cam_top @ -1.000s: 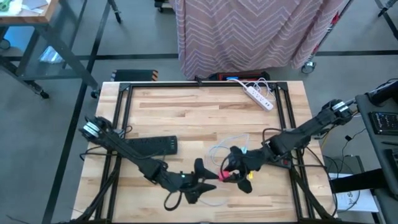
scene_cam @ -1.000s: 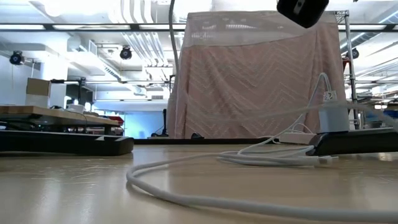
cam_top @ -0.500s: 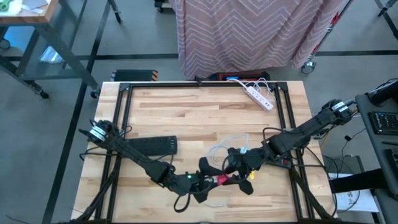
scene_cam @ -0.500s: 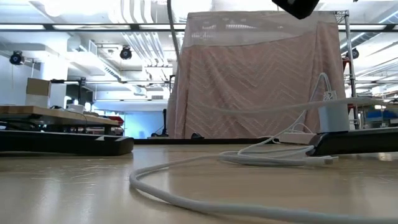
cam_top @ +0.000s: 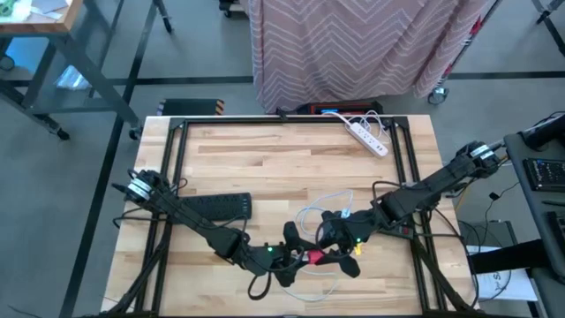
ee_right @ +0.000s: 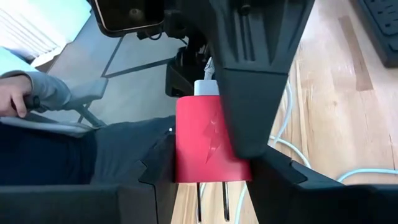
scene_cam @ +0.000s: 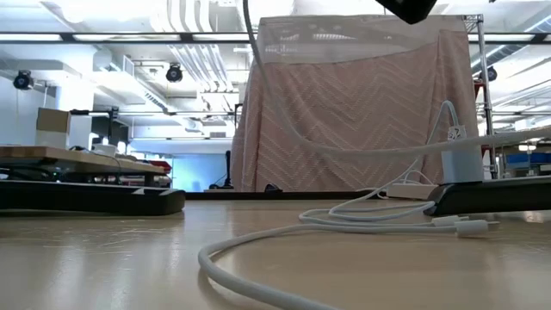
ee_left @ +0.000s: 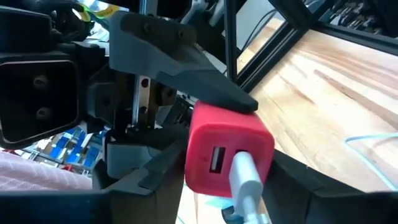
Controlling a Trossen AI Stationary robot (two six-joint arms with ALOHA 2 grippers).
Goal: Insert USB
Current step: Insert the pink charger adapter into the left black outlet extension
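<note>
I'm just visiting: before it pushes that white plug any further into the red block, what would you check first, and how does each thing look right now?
1. Red charger clamped in right gripper: ok.
2. White USB plug meets the charger's port: ok, though how deep it sits cannot be told.
3. Left gripper grips the plug: not now; its fingers are wide of it.
4. White cable lies slack on the table: ok.
5. Both grippers meet above the table: ok.
</note>
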